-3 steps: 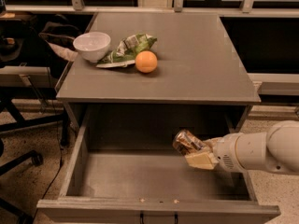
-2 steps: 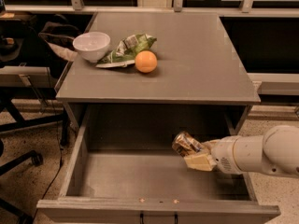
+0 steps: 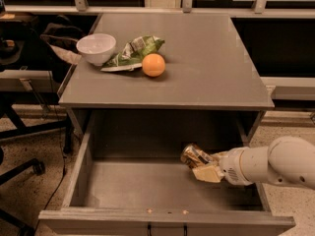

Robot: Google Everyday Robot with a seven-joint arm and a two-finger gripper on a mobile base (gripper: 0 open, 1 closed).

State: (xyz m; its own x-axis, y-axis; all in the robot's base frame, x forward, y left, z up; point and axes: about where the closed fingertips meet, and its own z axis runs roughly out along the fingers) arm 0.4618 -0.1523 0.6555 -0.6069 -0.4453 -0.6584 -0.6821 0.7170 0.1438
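Can: a shiny can (image 3: 193,155) is lying tilted in the gripper's grasp, inside the open drawer, toward its back right corner.
Gripper: the gripper (image 3: 204,164) is pinching the can, its fingers (image 3: 207,174) pressing in on it from the right.
Arm: the white arm (image 3: 275,162) is reaching in over the drawer's right wall.
Drawer: the drawer (image 3: 123,186) is standing pulled out below the counter's front edge.
Counter: the counter (image 3: 206,58) is carrying an orange (image 3: 153,65) just beside a green chip bag (image 3: 135,50), with a white bowl (image 3: 96,47) at the left edge, all near the back left corner.
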